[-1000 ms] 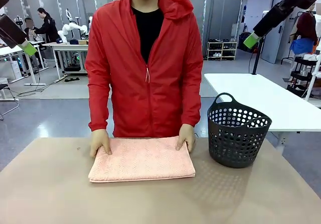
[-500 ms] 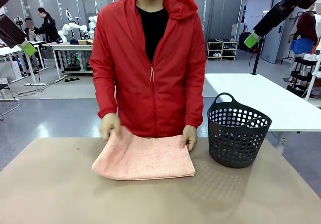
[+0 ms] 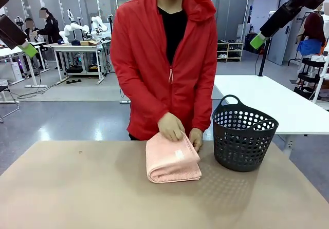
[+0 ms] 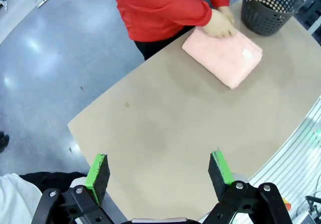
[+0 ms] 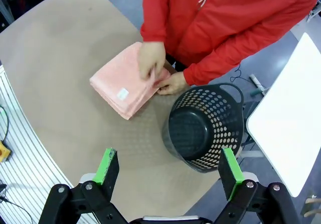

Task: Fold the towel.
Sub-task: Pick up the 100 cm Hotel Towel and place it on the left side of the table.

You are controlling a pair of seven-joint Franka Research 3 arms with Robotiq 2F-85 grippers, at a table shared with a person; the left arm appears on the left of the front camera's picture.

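The salmon-pink towel [image 3: 171, 158] [image 4: 223, 57] [image 5: 124, 86] lies folded into a thick narrow stack on the tan table, its small white label on top. A person in a red jacket presses both hands [image 3: 171, 127] on its far edge. My left gripper [image 4: 158, 170] hangs high above the table's left part, open and holding nothing; a green pad [image 3: 29, 50] of it shows at the upper left in the front view. My right gripper [image 5: 170, 167] is also raised and open, over the basket's near side, with a green pad [image 3: 257, 41] at the upper right.
A dark perforated basket [image 3: 243, 134] [image 5: 205, 128] with a handle stands right of the towel, nothing inside it. A white table [image 3: 272, 103] stands behind it. The tan table [image 3: 77, 193] has free room at left and front.
The person has lifted the towel's left end and folded it over to the right, halving its width. Both of my grippers stayed where they were.
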